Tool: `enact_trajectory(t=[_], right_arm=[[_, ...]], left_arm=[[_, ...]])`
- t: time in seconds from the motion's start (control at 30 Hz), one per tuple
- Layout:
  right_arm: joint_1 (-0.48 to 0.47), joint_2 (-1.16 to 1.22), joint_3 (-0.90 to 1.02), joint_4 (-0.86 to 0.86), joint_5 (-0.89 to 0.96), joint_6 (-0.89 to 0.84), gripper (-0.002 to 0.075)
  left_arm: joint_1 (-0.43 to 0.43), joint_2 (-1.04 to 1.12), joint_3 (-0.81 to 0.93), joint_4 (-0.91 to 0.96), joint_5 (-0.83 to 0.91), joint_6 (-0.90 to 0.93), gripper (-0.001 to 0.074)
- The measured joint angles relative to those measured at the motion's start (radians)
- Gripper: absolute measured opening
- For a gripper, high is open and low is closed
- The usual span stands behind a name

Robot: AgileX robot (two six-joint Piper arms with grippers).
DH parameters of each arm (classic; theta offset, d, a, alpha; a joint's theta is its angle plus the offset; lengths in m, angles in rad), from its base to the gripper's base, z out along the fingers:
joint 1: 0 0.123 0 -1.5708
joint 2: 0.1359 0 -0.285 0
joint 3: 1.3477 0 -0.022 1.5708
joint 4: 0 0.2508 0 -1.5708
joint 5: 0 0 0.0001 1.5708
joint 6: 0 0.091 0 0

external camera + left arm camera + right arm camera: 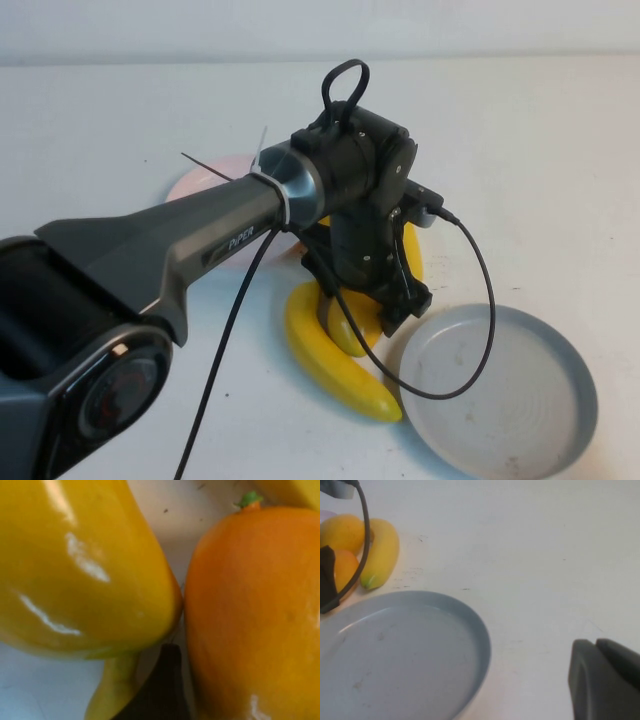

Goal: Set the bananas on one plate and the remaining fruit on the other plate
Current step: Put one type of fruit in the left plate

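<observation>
Plain white counter [560, 150] from above: the left tool [385, 305] is down among the fruit beside the grey-blue plate [560, 440], its grip wide open, a banana [335, 365] curving just under it and the pink plate [195, 183] behind. At the left wrist, a glossy yellow fruit [85, 570] touches an orange mango [255, 620]; better to close on one only. From the right wrist, the right tool [605, 680] hovers nearby, its jaws shut, the plate bare

A: Background?
B: White table [560, 150] fills nearly everything; matte, a few faint scuffs. Pale wall [200, 25] strip along the far edge.
A: Lighting?
B: Even, soft shadows.
</observation>
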State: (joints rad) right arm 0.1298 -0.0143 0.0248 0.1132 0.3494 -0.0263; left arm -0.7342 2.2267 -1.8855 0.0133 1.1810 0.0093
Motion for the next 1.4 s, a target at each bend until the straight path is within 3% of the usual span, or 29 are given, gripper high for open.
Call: enact_trajectory(t=[0.13, 0.27, 0.73, 0.87, 0.97, 1.23, 1.4], right_arm=[[0.0, 0.0, 0.0, 0.0, 0.0, 0.0, -0.0015], [0.0, 0.0, 0.0, 0.0, 0.0, 0.0, -0.0016], [0.0, 0.0, 0.0, 0.003, 0.0, 0.0, -0.0016], [0.0, 0.0, 0.0, 0.003, 0.0, 0.0, -0.0016], [0.0, 0.0, 0.0, 0.003, 0.0, 0.0, -0.0016], [0.0, 0.0, 0.0, 0.003, 0.0, 0.0, -0.0016], [0.0, 0.0, 0.0, 0.003, 0.0, 0.0, -0.0016]], left_arm=[[0.0, 0.0, -0.002, 0.0, -0.004, 0.01, 0.0652], [0.0, 0.0, -0.002, 0.0, -0.006, 0.016, 0.0558], [0.0, -0.047, -0.108, -0.047, 0.042, 0.094, 0.0559], [0.012, -0.087, -0.166, 0.025, 0.042, 0.097, 0.0559], [0.063, -0.094, -0.176, 0.098, 0.046, 0.097, 0.0559], [0.316, -0.045, -0.176, 0.149, 0.039, 0.091, 0.0559], [0.394, 0.006, -0.176, 0.119, 0.0, 0.091, 0.0559]])
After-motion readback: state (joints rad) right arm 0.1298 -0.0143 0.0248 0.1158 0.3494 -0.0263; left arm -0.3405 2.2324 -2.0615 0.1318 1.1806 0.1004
